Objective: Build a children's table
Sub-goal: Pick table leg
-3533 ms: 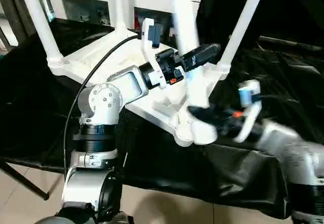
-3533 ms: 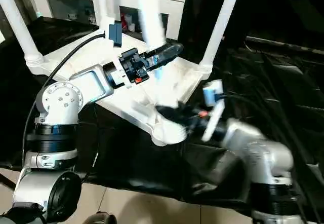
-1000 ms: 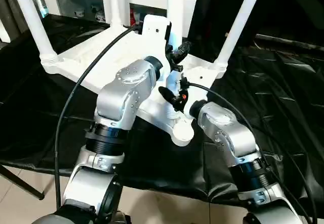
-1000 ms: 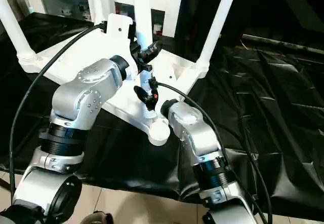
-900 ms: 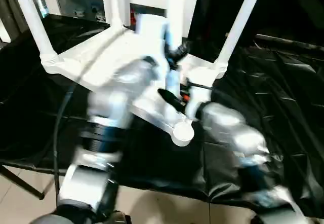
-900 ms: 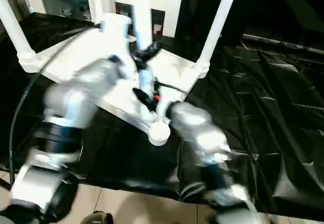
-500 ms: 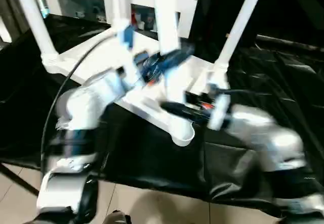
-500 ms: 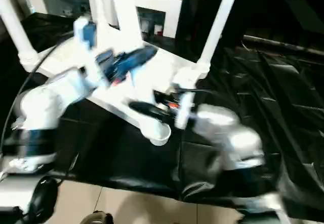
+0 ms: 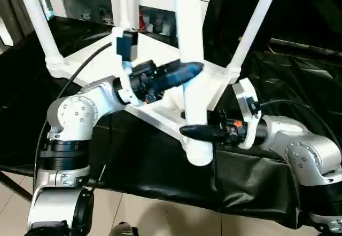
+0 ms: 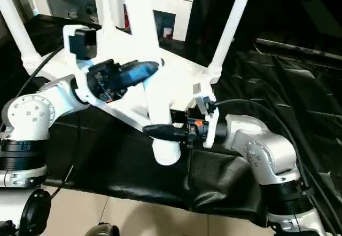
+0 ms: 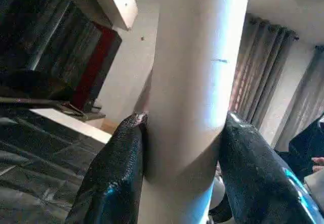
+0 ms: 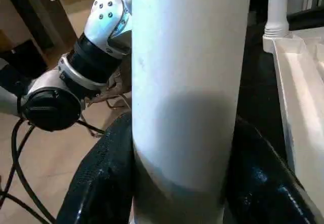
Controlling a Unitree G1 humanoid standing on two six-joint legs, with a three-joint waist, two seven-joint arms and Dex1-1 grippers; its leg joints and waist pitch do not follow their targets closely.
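Alignment decides it: the long white tapered tube leg (image 9: 189, 60) stands upright over the near corner socket (image 9: 197, 153) of the white ribbed plastic tabletop (image 9: 101, 65), its lower end free in the air. The left gripper (image 9: 193, 69) clamps it higher, the right gripper (image 9: 184, 131) lower.

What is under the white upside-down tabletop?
A black sheet lies under the tabletop, spreading around it. What supports the sheet beneath is covered.

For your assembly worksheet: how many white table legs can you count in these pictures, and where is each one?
4. Three stand in corner sockets of the upturned tabletop: far left, back, right. The fourth leg is at the near corner, clamped by the left gripper and right gripper.
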